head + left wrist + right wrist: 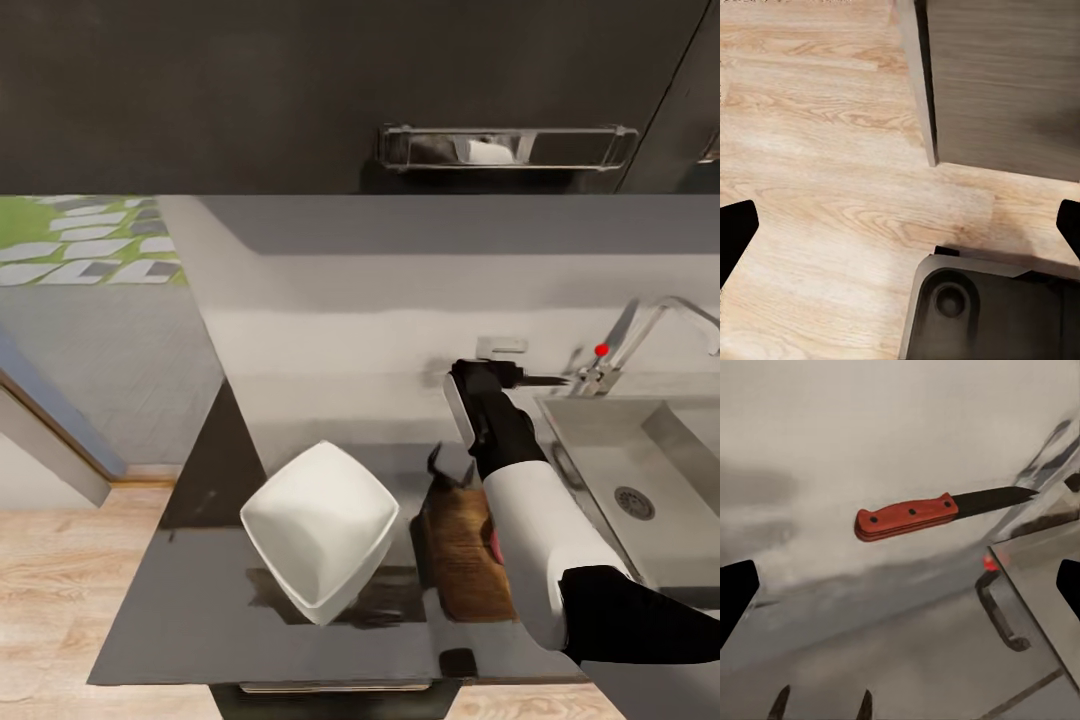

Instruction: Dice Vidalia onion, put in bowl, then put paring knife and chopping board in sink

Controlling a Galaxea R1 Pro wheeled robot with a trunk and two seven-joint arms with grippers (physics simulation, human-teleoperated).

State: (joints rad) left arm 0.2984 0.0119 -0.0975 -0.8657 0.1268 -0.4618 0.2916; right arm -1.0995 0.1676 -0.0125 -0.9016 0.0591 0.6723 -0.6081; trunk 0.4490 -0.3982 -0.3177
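The slim paring knife [937,512] with reddish-brown handle and dark blade lies on the glossy countertop [300,410] by the back wall, directly ahead of the right gripper [900,585]. Its long axis runs crosswise to the fingers, which stand apart and empty; the right arm is nearer.
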